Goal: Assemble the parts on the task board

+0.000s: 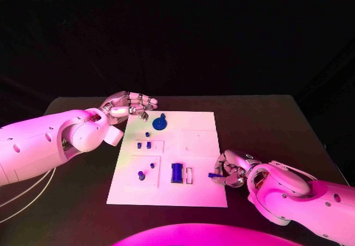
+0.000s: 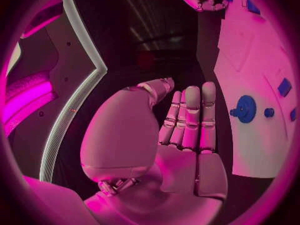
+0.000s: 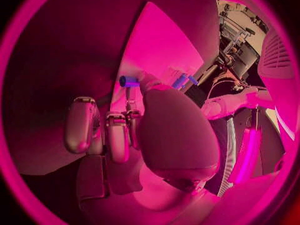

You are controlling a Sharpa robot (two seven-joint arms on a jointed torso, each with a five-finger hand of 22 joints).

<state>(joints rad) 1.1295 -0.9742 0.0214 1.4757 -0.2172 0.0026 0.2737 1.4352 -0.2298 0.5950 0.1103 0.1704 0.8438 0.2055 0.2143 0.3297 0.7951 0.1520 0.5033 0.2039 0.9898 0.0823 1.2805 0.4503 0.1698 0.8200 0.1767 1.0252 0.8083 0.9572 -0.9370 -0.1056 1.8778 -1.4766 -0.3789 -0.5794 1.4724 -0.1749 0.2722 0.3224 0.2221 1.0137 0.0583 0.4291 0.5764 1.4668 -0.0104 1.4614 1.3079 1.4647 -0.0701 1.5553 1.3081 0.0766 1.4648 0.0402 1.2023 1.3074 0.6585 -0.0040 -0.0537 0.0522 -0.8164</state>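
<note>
right hand (image 1: 231, 171) pinches a small blue part (image 1: 214, 175) over the task board (image 1: 198, 148).

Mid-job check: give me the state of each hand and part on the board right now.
left hand: empty, fingers apart, at the board's far left corner
right hand: pinches a small blue part at the board's right edge
round blue part: lying on the task board
blue block: on the board, untouched

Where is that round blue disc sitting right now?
In the head view the round blue disc lies on the far end of the white board, just beside the robot's left hand, which hovers at that corner without holding it.
</note>
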